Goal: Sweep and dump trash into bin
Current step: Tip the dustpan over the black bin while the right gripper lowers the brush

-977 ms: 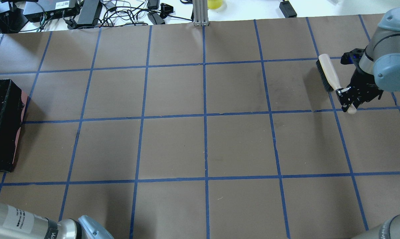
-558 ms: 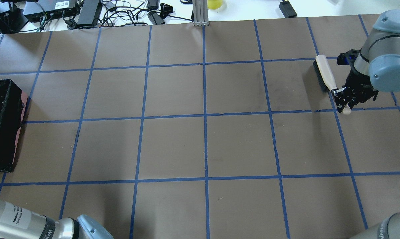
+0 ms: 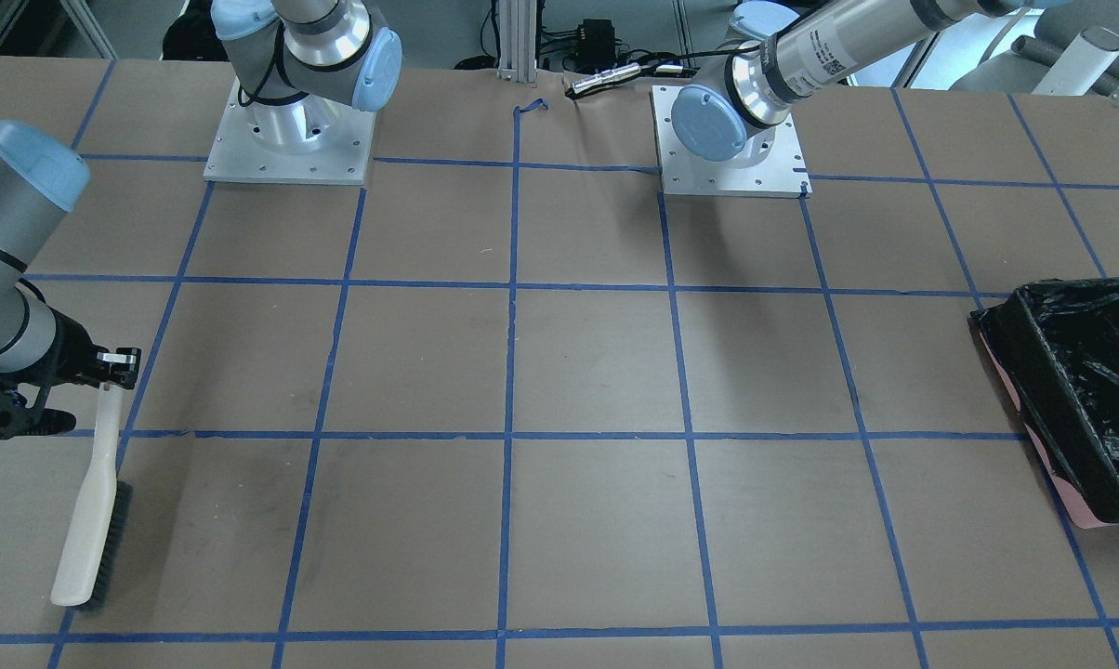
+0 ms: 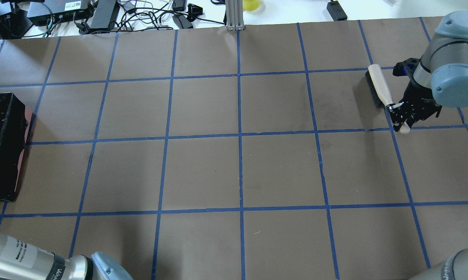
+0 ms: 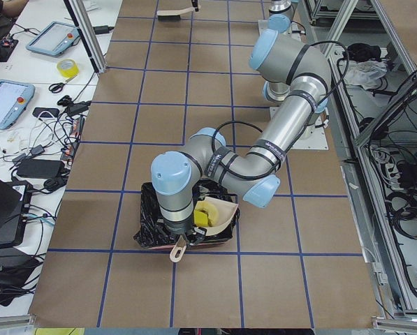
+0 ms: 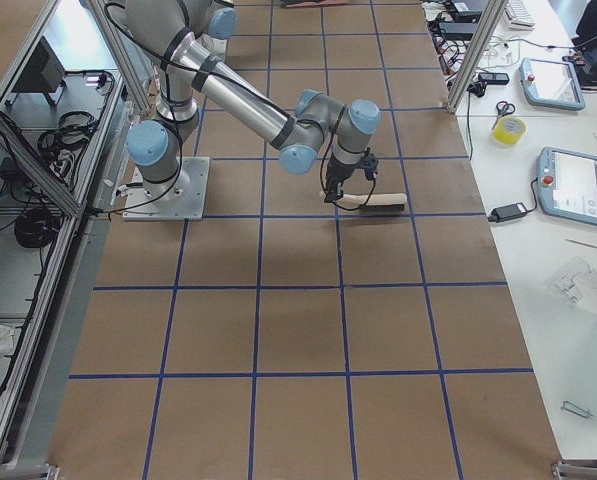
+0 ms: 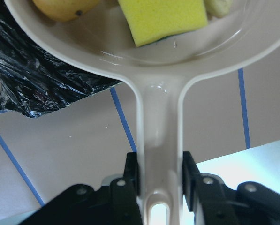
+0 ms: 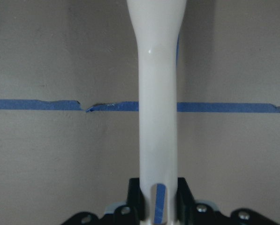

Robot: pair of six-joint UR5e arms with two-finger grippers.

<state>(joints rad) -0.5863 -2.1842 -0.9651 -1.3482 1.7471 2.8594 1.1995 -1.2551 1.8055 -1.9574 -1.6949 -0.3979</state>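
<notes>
**Left gripper [image 7: 161,183] holds loaded pan [image 7: 186,54] over bin [image 4: 2,147], dump not made yet**

Left gripper is clamped on the pan's handle, fingers [image 7: 132,176] tight on both sides of it. All the trash [image 5: 207,213] I can see is in the pan: wedge [image 7: 163,18], lump [image 7: 64,7], and a pale piece [image 7: 219,4] cut off at the frame edge. The pan hangs above the bin at the robot's left end of the table [image 4: 238,171]. From the left side, the pan's bowl sits over the black bag [image 7: 41,79] and the handle pokes out past the bin's wall. The wrist view agrees: bag under the bowl, bare paper and blue tape under the handle.

Key relation: the trash lies straight ahead of the left gripper along the handle's long axis, with the bin right below it. The pan looks near level, so the pieces sit in it. My read is that sweeping is done and only the tip-out is left. That calls for a wrist tilt that drops the pan's far lip toward the bag, with little or no travel. Risk: the round lump may roll fast and skip the bin wall.

Right gripper [image 4: 399,114] is closed on the brush [image 4: 377,86] handle at the far right end, well apart from the bin. The brush is low, and I can't tell if the bristles touch the table. Left arm is the nearer one by far.
</notes>
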